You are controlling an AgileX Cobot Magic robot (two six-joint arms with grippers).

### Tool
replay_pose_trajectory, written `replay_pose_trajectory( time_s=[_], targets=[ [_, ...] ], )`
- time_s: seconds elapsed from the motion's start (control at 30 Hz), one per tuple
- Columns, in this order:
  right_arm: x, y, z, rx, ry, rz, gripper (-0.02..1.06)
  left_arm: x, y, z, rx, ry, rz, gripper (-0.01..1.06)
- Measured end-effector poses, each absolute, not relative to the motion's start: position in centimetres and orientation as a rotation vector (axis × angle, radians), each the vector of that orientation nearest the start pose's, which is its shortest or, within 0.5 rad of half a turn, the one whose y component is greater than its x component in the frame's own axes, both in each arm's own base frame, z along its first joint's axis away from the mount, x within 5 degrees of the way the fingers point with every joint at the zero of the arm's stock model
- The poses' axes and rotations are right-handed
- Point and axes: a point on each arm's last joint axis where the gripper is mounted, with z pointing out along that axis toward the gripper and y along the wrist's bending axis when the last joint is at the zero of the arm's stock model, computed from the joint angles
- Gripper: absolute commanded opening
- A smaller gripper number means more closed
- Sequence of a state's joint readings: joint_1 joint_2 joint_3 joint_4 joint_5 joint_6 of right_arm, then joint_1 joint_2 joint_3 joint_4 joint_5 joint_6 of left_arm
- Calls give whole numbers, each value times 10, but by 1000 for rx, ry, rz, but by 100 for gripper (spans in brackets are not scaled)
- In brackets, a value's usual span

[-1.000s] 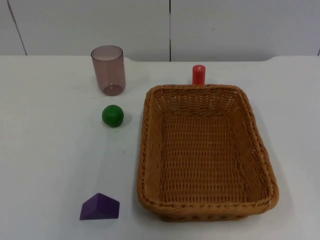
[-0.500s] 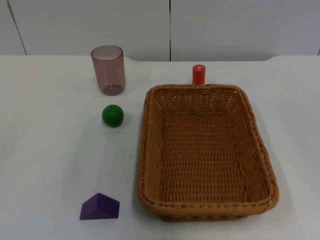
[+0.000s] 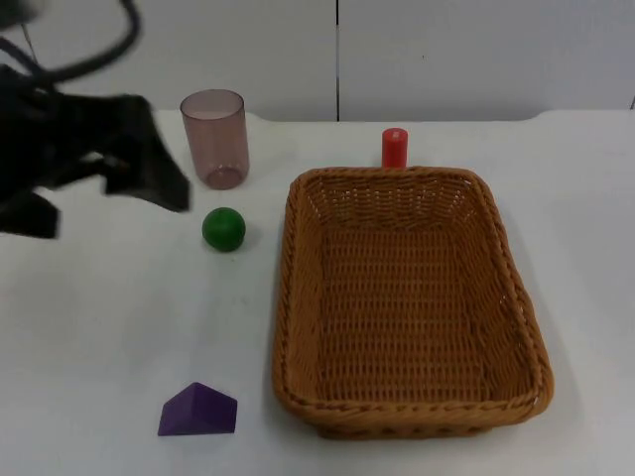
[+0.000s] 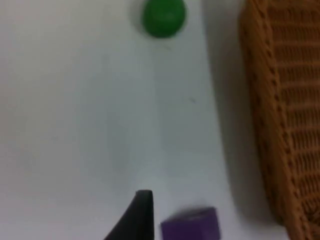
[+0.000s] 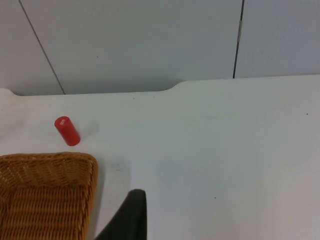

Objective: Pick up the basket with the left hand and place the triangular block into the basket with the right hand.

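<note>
A brown wicker basket point(image 3: 290, 297) sits right of the table's centre, with nothing in it. The purple triangular block point(image 3: 198, 411) lies near the front edge, left of the basket. My left gripper point(image 3: 149, 178) hangs over the table's far left, beside the cup and well apart from the basket. The left wrist view looks down on the purple block point(image 4: 191, 225) and the basket's left wall point(image 4: 280, 100). My right gripper point(image 5: 131, 217) waits back from the basket's far right corner point(image 5: 50, 167).
A translucent purple cup point(image 3: 214, 138) stands at the back left. A green ball point(image 3: 224, 229) lies between the cup and the basket, also seen as the green ball point(image 4: 163, 17). A red cylinder point(image 3: 394, 148) stands just behind the basket's far rim. The grey partition wall closes the back.
The left arm has come into the top view from the upper left and now hangs beside the cup. The basket, block, ball and cylinder have not moved.
</note>
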State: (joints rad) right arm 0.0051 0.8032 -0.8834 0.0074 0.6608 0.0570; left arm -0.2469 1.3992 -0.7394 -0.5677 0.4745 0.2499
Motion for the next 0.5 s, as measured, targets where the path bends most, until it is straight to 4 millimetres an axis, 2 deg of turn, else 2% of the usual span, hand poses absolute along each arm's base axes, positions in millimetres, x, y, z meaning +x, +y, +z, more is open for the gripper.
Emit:
replay_pose_trajectory(
  time_s=[0.1,0.2,0.3,0.33,0.5],
  targets=[
    [155,1,373,57,2064,47,105,258,-113,197,79,2622,-561,105],
    [155,1,373,57,2066,47,105,267,-122,194,68,2629,-581,105],
    [155,1,373,57,2066,47,105,295,-138,186,39,2649,-627,105],
    [155,1,373,57,2066,47,105,295,-138,186,39,2649,-627,105],
    [155,1,373,57,2067,47,105,325,-156,164,-25,2714,-688,105]
  ],
)
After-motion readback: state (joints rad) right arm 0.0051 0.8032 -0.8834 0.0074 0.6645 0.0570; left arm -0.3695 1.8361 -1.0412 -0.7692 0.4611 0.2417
